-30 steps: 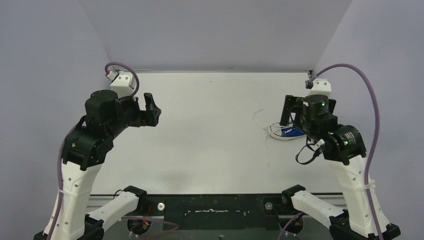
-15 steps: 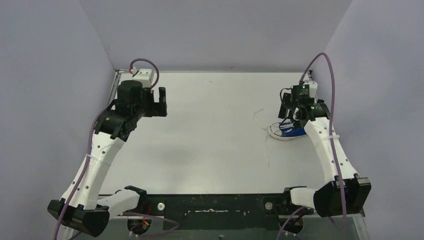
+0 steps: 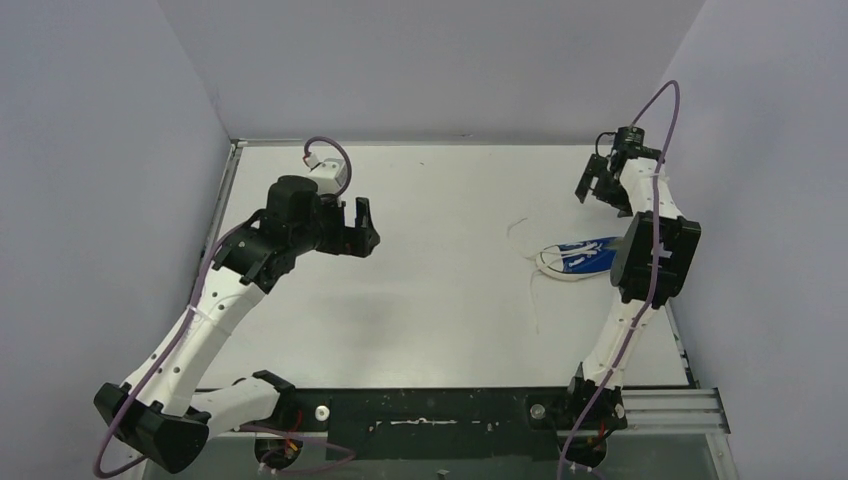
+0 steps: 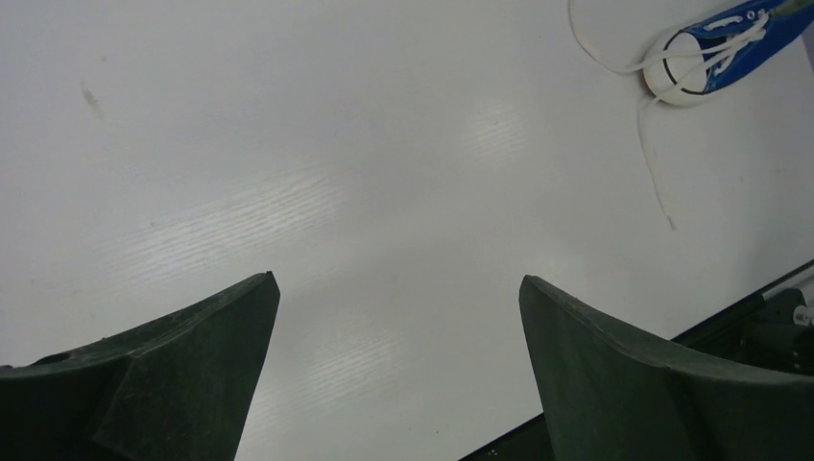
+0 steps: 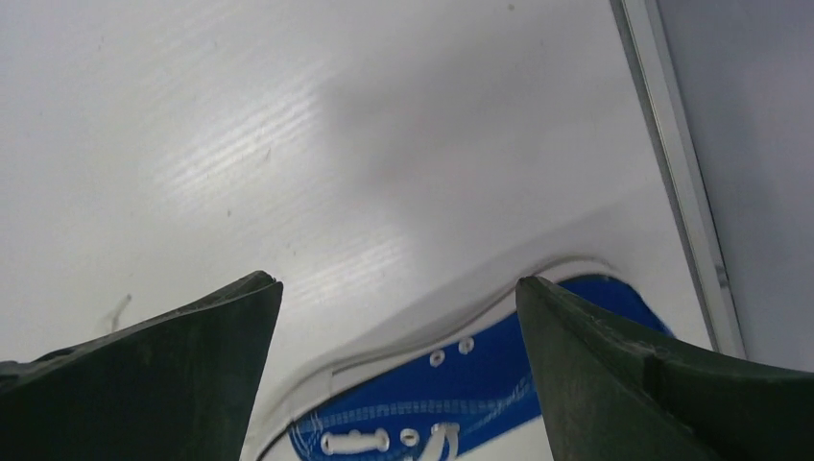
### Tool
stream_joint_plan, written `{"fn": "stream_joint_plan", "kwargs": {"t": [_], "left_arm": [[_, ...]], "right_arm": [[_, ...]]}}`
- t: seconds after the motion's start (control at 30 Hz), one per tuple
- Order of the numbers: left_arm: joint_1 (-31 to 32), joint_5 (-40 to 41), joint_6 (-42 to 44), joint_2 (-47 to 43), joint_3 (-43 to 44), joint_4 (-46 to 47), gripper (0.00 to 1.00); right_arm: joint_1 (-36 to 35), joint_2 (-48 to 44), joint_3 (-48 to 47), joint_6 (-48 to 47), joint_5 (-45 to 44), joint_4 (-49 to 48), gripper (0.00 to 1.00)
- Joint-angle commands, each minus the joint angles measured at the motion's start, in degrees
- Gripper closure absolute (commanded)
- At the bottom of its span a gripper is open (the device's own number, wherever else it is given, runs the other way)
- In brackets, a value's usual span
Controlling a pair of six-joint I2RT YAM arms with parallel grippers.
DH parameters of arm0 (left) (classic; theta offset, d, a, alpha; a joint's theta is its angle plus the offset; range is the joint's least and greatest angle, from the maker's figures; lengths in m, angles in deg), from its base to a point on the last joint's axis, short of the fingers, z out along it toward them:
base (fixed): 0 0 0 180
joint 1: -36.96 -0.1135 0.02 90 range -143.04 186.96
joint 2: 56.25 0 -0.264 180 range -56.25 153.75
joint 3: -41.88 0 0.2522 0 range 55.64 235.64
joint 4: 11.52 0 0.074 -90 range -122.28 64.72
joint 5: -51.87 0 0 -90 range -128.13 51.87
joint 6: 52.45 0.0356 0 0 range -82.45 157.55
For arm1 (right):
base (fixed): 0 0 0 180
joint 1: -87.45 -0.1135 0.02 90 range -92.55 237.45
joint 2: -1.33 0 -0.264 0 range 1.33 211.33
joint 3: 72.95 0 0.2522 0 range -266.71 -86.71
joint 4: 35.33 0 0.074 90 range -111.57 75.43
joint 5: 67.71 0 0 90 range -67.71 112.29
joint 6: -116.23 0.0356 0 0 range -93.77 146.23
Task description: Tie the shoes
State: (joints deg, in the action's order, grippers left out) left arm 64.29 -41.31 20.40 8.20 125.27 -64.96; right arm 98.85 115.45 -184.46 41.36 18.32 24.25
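Observation:
The shoe (image 3: 575, 260) is a small blue sneaker with a white sole, lying at the right side of the white table, toe toward the middle. Its loose white laces (image 3: 533, 298) trail left and toward the front. My right gripper (image 3: 598, 185) hangs open beyond the shoe near the far right corner, and that arm's elbow hides the heel. In the right wrist view the shoe (image 5: 461, 384) lies upright below the open right gripper (image 5: 398, 280). My left gripper (image 3: 360, 225) is open over bare table left of centre. The left wrist view shows the shoe (image 4: 715, 53) far off from the left gripper (image 4: 398, 279).
A metal rail (image 5: 672, 144) runs along the table's right edge beside the purple wall. The black front edge (image 3: 430, 410) carries the arm bases. One lace end (image 4: 658, 178) lies stretched on the table toward the front.
Both arms have stretched out. The left gripper swung right toward the table's middle. The right gripper moved off the shoe to the far right corner. The shoe stayed put.

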Motion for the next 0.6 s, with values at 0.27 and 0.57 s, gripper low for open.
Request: {"fn": "stream_joint_plan", "kwargs": {"t": [0.27,0.57], "left_arm": [[5.95,-4.36,2.44,-3.83,2.84,-9.81,0.04],[10.93,-3.14,6.43,0.72,6.34,-10.34,0.04]], "right_arm": [[8.83,13.76,-14.98,2.64,8.89,13.69,0.02],[11.02,4.53,1.16,2.73,13.93,16.86,0.04]]}}
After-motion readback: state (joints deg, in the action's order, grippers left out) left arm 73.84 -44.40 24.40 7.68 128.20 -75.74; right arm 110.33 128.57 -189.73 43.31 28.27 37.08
